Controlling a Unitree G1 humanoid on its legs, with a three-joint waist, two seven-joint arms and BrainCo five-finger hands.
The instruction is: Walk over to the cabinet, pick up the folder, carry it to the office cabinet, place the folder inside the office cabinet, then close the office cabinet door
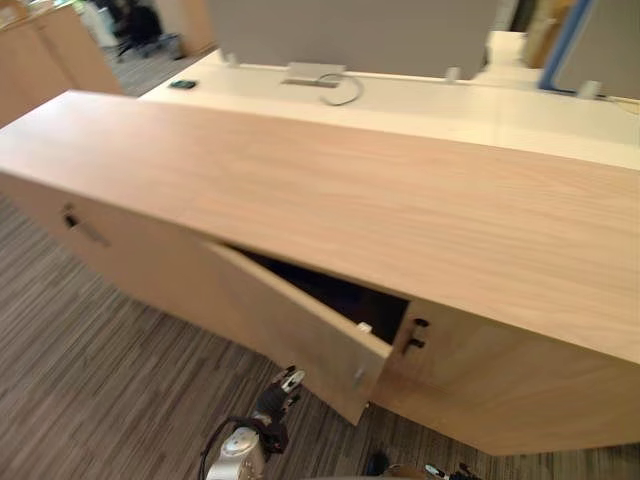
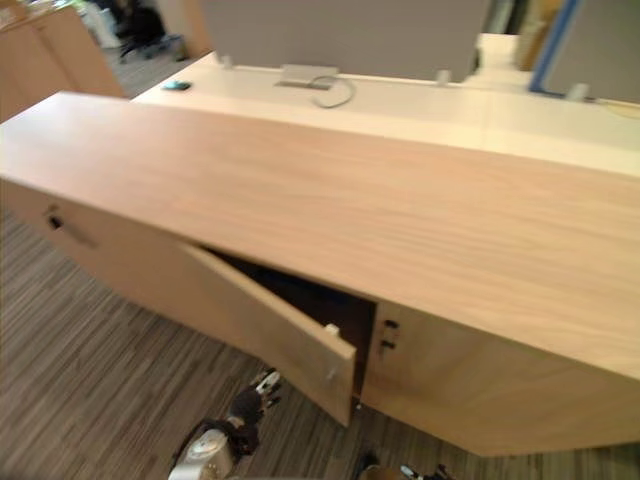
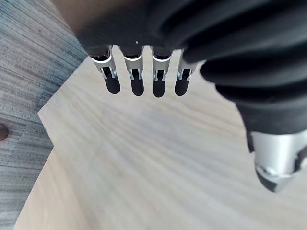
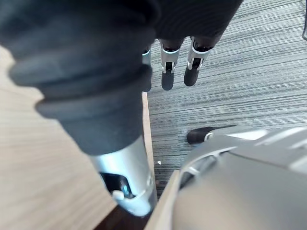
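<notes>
1. A long, low light-wood office cabinet (image 1: 330,200) stands on grey striped carpet (image 1: 90,390), in front of a white desk (image 1: 440,100).
2. Its flat wooden door (image 1: 290,320) hangs ajar, angled out from the front. The gap behind it (image 1: 340,295) is too dark to show any contents.
3. The robot's left hand (image 3: 137,76) holds its fingers straight toward the door's face, grasping nothing.
4. The right hand (image 4: 167,72) is low beside a wooden edge, fingers straight above the carpet, empty.
</notes>
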